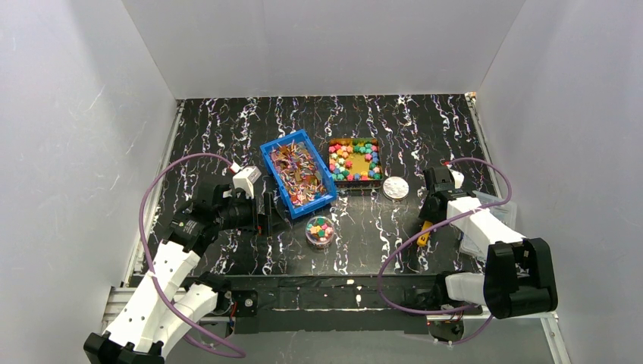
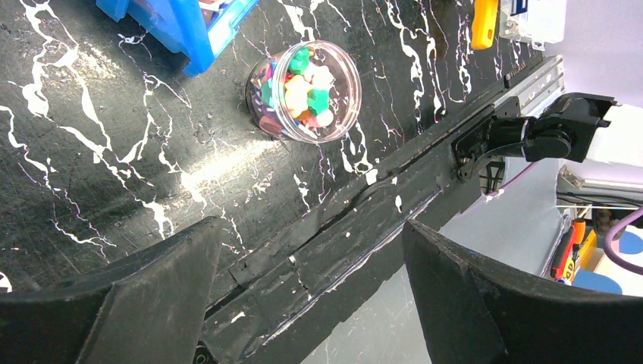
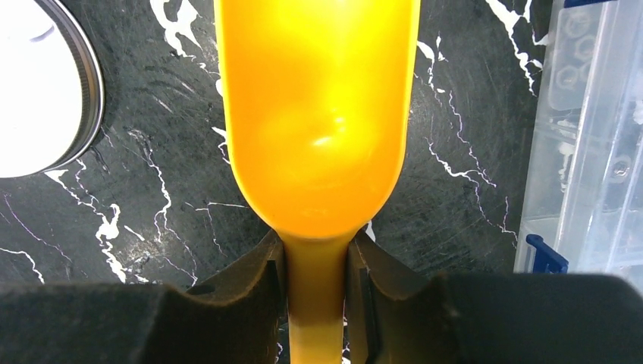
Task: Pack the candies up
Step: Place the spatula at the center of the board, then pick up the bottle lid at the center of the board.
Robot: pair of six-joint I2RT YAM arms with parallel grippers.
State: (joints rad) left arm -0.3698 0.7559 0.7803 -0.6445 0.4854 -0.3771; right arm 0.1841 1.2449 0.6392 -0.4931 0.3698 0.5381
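Glossy black sheet with white marble veining across the table top — glare patches, light scuffing. Smooth, high-gloss yellow-orange plastic on the scoop. Matt black, smooth-faced fingers on the right gripper; same finish on the fingers of the left gripper. Clear, shiny plastic for the jar, holding knobbly, satin-looking candies. At 9 o'clock from the scoop, white lid with metallic rim. At 3 o'clock — translucent plastic box. Glossy blue plastic on the bin.

Plain white walls box in the black, white-veined counter at nine, twelve and three o'clock.
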